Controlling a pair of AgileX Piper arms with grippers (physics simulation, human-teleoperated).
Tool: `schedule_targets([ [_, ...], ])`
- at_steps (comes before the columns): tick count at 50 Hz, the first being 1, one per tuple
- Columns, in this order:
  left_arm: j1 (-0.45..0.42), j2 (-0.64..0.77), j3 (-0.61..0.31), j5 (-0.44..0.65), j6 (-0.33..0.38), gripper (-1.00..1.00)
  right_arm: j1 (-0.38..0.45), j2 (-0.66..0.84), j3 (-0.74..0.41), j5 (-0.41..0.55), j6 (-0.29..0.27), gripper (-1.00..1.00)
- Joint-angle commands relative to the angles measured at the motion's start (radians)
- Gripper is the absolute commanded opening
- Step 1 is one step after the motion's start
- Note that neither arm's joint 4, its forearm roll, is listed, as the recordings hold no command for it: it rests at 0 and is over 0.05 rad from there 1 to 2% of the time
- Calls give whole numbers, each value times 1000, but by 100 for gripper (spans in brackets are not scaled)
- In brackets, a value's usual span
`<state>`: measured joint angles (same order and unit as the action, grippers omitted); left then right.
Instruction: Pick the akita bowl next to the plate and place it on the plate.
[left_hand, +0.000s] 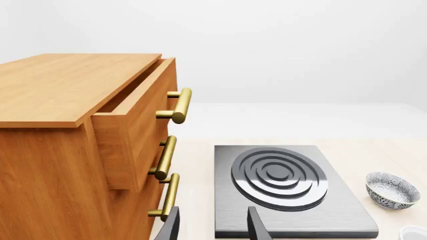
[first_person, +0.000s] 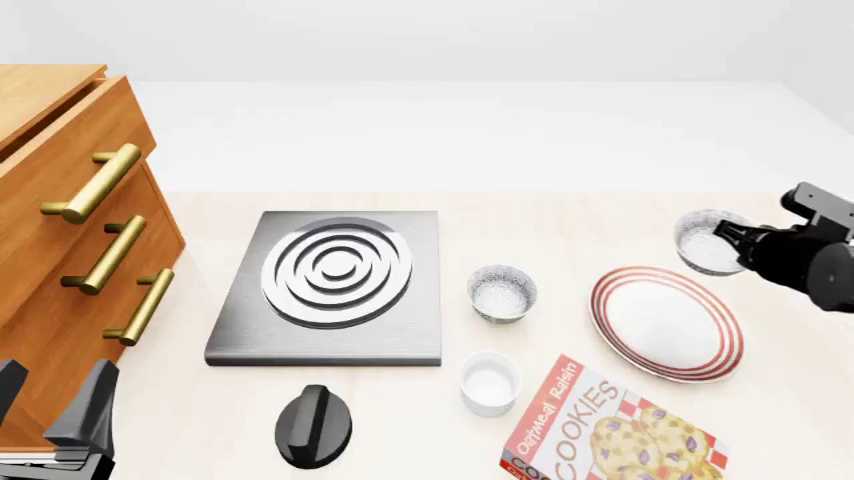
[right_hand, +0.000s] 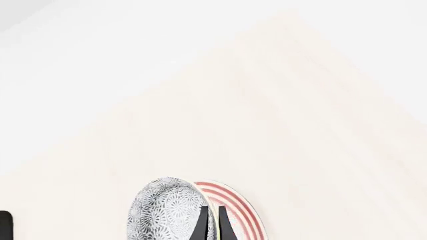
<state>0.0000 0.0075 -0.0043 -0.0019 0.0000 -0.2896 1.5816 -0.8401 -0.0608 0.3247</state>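
Observation:
An akita bowl with a grey-speckled outside sits just past the far right edge of the red-ringed white plate. My right gripper is shut on that bowl's rim. In the right wrist view the two dark fingers pinch the bowl close together, with the plate showing behind it. Whether the bowl is off the table I cannot tell. A second identical bowl rests left of the plate. My left gripper stands open at the near left, with nothing between its fingers.
A black stove plate with a ringed burner lies left of centre, with a black knob in front of it. A wooden drawer cabinet with brass handles fills the left. A small white cup and a cookie box lie near the front.

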Motion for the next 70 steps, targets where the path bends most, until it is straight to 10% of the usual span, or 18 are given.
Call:
schedule_targets([
  [1,0,0,0,0,0,100,34,-42,23,6,17,-100],
  [70,0,0,0,0,0,100,87,-33,185,-90,22,-100],
])
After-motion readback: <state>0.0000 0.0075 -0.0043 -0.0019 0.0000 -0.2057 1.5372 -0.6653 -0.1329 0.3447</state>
